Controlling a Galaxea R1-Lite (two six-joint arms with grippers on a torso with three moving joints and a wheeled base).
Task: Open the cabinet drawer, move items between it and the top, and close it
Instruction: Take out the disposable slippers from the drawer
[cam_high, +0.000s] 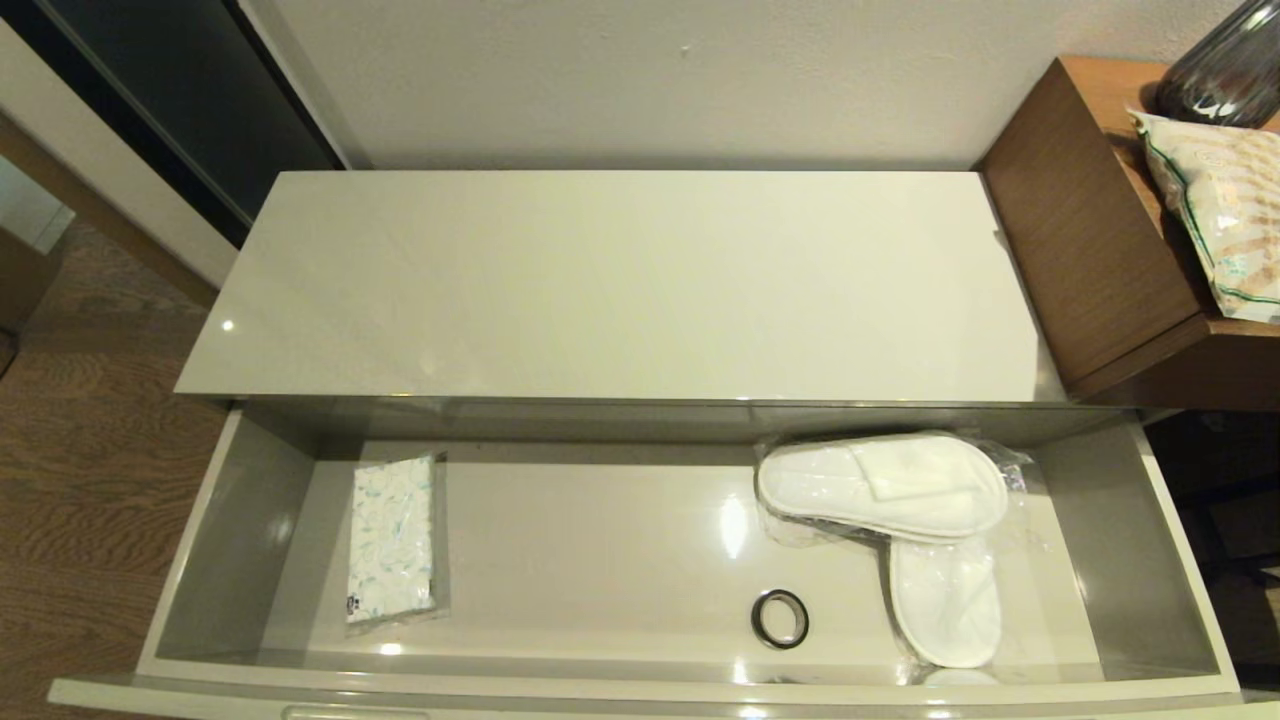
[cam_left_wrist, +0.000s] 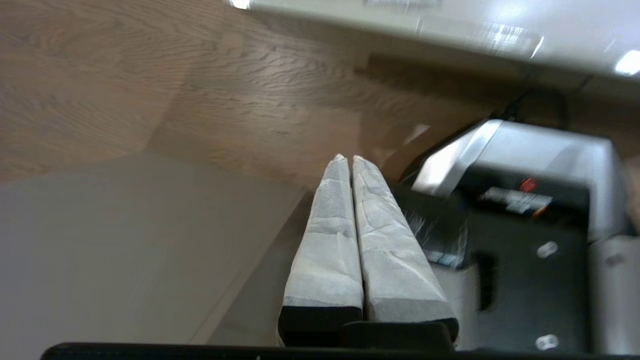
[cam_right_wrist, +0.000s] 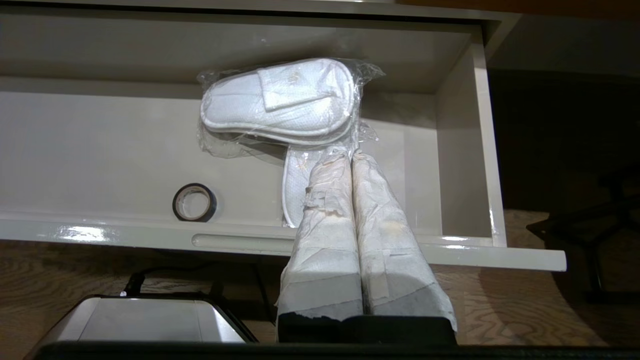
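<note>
cabinet top (cam_high: 620, 290): long glossy cream-beige surface against the wall, bare and reflective.

cabinet drawer (cam_high: 1100, 540): pulled fully out below the top, wide and shallow, grey-beige inside; one slim oblong notch in its front edge shows in the right wrist view.

brown wooden side unit (cam_high: 1090, 240): to the right of the top, carrying a beige green-edged bag (cam_high: 1220, 220) and a dark ribbed vase (cam_high: 1225, 70) behind it.

slippers (cam_high: 885, 485): white, flat, in clear plastic bags, inside the drawer at its right half; one bagged pair lies crosswise near the back, a second lies lengthwise under it and reaches toward the front wall.

tissue pack (cam_high: 392, 540): soft white with pale blue-green print, flat on the drawer floor at the left, well apart from the slippers.

tape roll (cam_high: 780, 619): small, black, lying flat near the drawer front, just beside the lengthwise slipper.

left gripper (cam_left_wrist: 350, 159): out of the head view; padded fingers pressed together, holding nothing, over wooden floor beside the robot's base.

right gripper (cam_right_wrist: 347, 155): out of the head view, low in front of the drawer's right end; fingers closed together, empty, pointing toward the lengthwise slipper.
</note>
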